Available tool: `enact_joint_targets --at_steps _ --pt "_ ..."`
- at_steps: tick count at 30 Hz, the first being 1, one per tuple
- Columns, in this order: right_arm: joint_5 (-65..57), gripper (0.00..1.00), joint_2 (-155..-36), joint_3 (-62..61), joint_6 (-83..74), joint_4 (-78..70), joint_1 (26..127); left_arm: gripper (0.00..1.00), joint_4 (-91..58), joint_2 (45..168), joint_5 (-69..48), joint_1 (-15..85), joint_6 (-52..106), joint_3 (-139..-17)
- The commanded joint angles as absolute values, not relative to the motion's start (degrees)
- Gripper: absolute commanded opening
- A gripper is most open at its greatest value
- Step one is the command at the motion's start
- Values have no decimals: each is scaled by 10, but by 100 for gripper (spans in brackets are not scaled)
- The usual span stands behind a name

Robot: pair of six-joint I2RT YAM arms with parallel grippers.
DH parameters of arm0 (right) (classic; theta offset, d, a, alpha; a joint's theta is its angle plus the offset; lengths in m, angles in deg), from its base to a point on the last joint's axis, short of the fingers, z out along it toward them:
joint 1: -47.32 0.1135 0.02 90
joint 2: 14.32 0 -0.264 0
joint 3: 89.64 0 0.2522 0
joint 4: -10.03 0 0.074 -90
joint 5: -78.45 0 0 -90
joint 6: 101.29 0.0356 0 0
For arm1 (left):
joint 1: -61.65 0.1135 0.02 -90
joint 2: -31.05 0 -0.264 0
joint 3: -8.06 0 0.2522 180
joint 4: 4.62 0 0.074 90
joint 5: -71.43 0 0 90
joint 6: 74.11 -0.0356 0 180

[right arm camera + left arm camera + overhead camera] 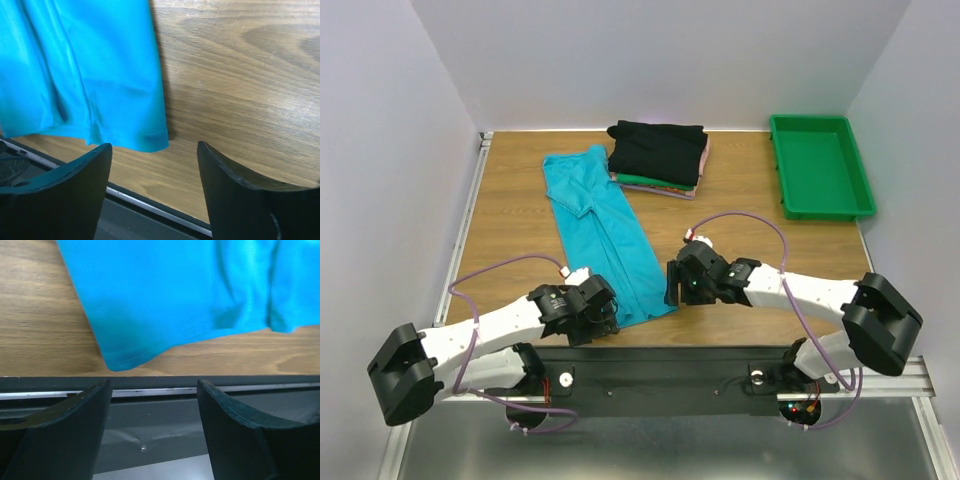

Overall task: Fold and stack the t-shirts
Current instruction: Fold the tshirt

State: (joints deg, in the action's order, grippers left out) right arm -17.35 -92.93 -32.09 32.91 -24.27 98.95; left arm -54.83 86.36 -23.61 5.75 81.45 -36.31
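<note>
The teal shirt (605,235) lies flat as a long strip, folded lengthwise, running from the far left part of the tabletop (510,220) down to its near edge, hem nearest the arms. The left gripper (154,388) hangs just short of the hem's left corner and the right gripper (154,149) just short of its right corner, each with fingers set wide and nothing between them. At the far edge sits a stack (658,152) topped by a black shirt, seemingly green and pink beneath, with a green tray (817,170) in the far right corner.
</note>
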Motion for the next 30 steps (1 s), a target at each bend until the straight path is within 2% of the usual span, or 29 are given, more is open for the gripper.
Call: enact_joint_targets --at_steps 1,6,12,13,14,15,16,17,18,20,23,26,27,30 --pt "-173 72 -950 -296 335 -234 983 73 -543 891 -255 55 833 -364" --pt "-147 67 -981 -295 335 -229 982 59 -541 920 -260 55 836 -365" --pt "-121 61 -1001 -298 339 -212 981 50 -536 961 -276 55 826 -375" --pt "-119 60 -1003 -298 339 -208 982 45 -537 970 -277 55 824 -380" --pt "-118 58 -1008 -298 340 -205 982 44 -533 990 -282 55 821 -380" --pt "-119 54 -1010 -298 341 -200 982 28 -531 1000 -282 55 821 -381" --pt "-95 43 -1016 -296 340 -197 981 21 -527 1016 -281 55 817 -382" --pt "-95 43 -1016 -296 340 -194 982 14 -525 1016 -279 55 815 -383" --pt "-85 36 -1020 -296 339 -189 982 0 -526 1029 -278 55 815 -384" --pt "-72 26 -1023 -293 335 -188 981 0 -527 1035 -286 55 811 -388" --pt "-67 17 -1018 -285 327 -185 982 0 -536 1009 -304 55 814 -394" --pt "-73 11 -1012 -267 320 -184 982 0 -536 976 -328 55 822 -397" --pt "-77 6 -1012 -259 313 -184 982 0 -534 953 -332 55 821 -398" --pt "-79 2 -1022 -223 298 -184 982 0 -527 914 -360 55 822 -406"
